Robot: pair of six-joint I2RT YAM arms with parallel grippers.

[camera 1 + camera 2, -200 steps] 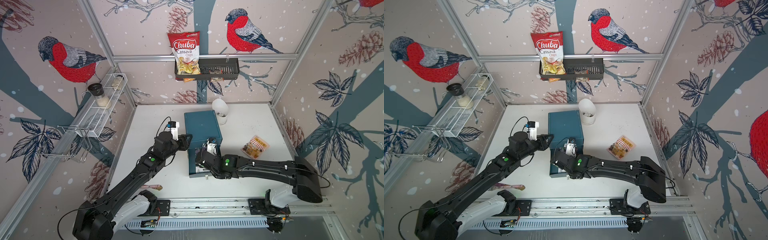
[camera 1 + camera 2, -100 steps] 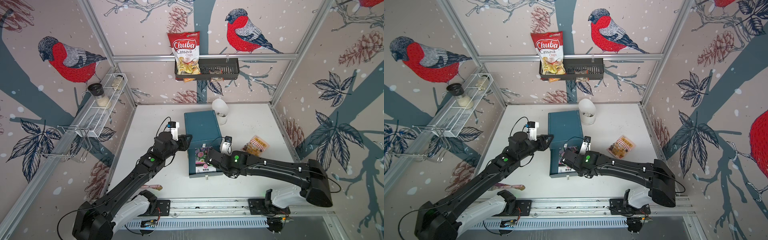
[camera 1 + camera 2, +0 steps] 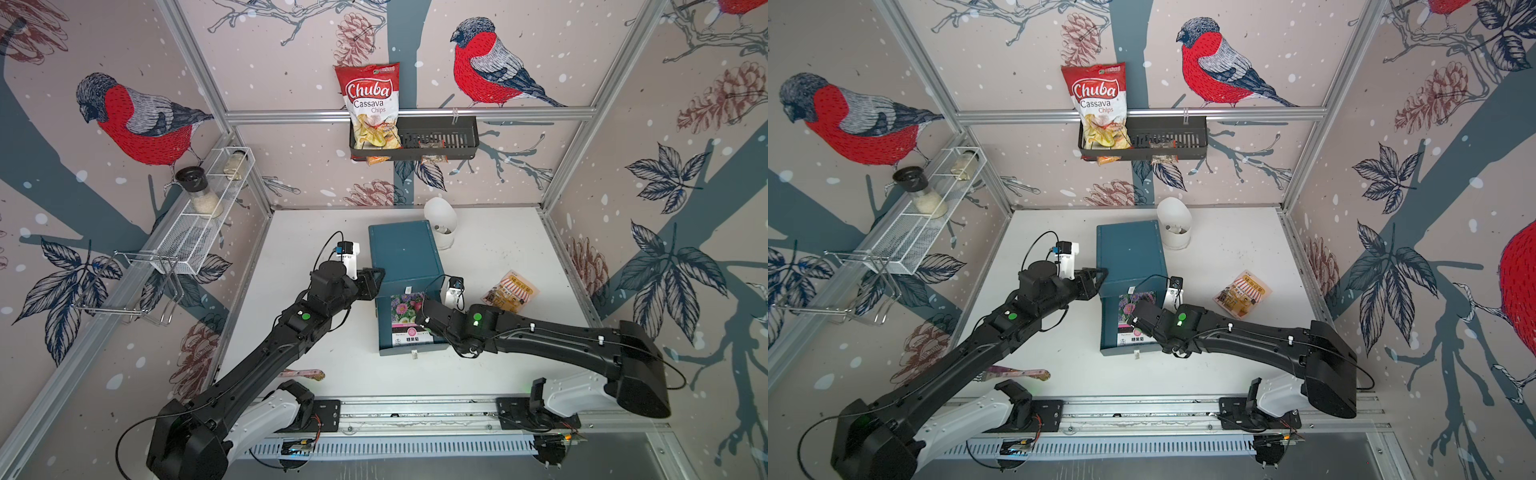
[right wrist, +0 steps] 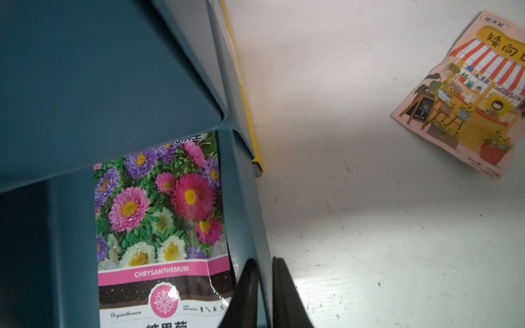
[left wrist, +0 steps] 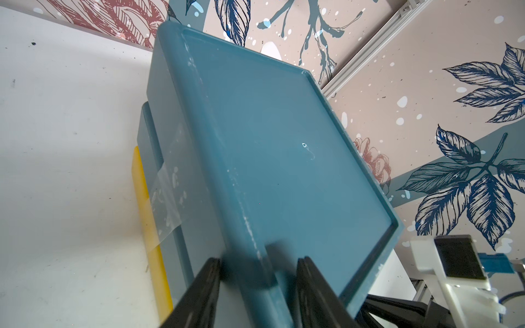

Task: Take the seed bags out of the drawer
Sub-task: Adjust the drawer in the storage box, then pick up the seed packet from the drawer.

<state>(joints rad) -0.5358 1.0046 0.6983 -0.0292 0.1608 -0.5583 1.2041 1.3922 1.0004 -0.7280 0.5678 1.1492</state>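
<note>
A teal drawer cabinet (image 3: 403,253) (image 3: 1127,253) stands mid-table with its drawer (image 3: 384,328) (image 3: 1108,328) pulled out toward the front. A purple-pink flower seed bag (image 3: 405,318) (image 3: 1128,309) (image 4: 159,215) lies flat inside the drawer. An orange-yellow seed bag (image 3: 510,291) (image 3: 1241,294) (image 4: 471,93) with a striped awning lies on the table to the right. My right gripper (image 3: 419,318) (image 3: 1136,322) (image 4: 264,259) is shut on the drawer's right side wall, one finger inside, one outside. My left gripper (image 3: 376,278) (image 3: 1100,276) (image 5: 258,259) clasps the cabinet's left top edge (image 5: 255,198).
A white cup (image 3: 440,222) stands just behind the cabinet. On the back wall a black basket (image 3: 436,137) holds a Chuba chips bag (image 3: 370,104). A white wire rack (image 3: 195,232) with jars hangs on the left wall. A thin pinkish object (image 3: 305,374) lies near the front.
My right gripper drew back from over the drawer to its right wall and closed there, uncovering the flower bag. The left arm has not moved.
</note>
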